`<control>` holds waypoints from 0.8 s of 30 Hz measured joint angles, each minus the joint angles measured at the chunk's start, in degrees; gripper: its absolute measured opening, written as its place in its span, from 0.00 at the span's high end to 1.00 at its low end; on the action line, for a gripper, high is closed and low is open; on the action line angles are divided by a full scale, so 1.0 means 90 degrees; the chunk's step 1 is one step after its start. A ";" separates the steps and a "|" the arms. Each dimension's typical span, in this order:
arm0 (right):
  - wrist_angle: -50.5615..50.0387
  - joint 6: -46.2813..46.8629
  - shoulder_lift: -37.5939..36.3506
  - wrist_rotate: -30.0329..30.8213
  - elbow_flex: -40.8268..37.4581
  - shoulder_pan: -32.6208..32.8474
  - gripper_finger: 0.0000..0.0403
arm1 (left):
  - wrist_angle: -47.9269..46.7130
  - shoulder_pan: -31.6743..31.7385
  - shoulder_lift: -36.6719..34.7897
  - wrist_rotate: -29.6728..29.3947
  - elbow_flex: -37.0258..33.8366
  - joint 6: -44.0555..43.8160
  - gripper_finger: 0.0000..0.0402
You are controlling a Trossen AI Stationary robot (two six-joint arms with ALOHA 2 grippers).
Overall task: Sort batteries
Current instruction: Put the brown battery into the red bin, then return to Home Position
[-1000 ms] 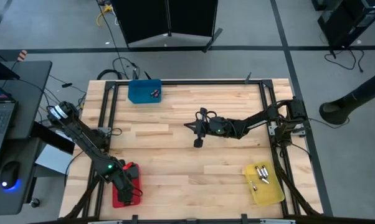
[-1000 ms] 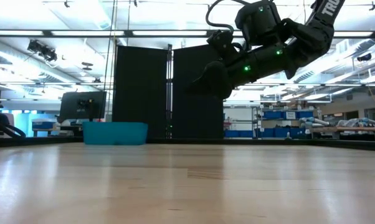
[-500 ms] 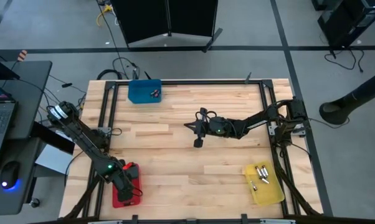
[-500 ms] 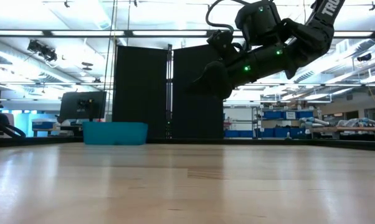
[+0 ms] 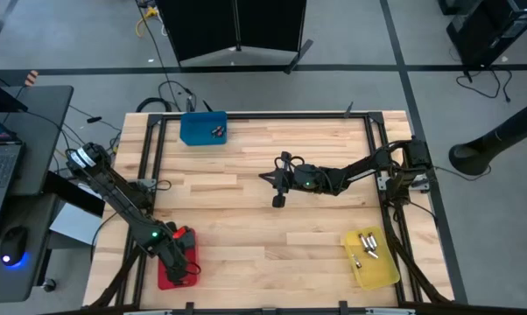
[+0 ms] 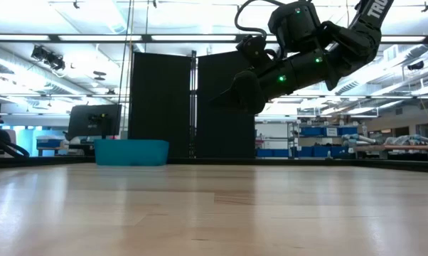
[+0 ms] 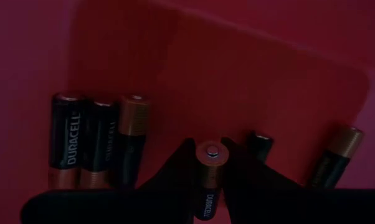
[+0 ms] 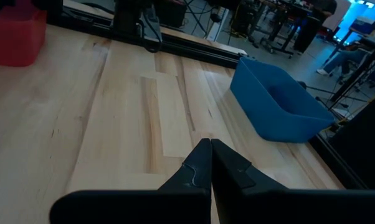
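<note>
Red plastic filled the left wrist view: the left gripper [image 7: 210,163] hung inside the red tray [image 7: 250,81] and clasped one battery [image 7: 208,177], its long axis running along the fingers, button end pointing toward the wrist. Beside it, three cells [image 7: 94,149] lay parallel, two reading DURACELL. Rightward, the right gripper [image 5: 279,190] was clenched on nothing above the bare tabletop [image 5: 246,227], between the blue tray [image 5: 202,129] and yellow tray [image 5: 370,256], each holding batteries.
</note>
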 joint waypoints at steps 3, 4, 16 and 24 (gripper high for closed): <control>0.0000 0.0000 0.0000 0.0000 0.0000 0.0000 0.97 | 0.0000 0.0000 0.0000 -0.0004 0.0000 -0.0010 0.83; 0.0000 0.0000 0.0000 0.0000 0.0000 0.0000 0.97 | 0.0001 0.0000 0.0000 -0.0004 0.0000 -0.0010 0.80; 0.0012 0.0000 0.0000 0.0000 0.0000 0.0000 0.97 | -0.0286 0.0000 0.0000 0.0113 0.0257 0.0158 0.68; 0.0041 0.0000 0.0000 0.0000 0.0002 0.0002 0.97 | -0.1751 0.0003 0.0000 -0.0826 0.0898 0.0377 0.75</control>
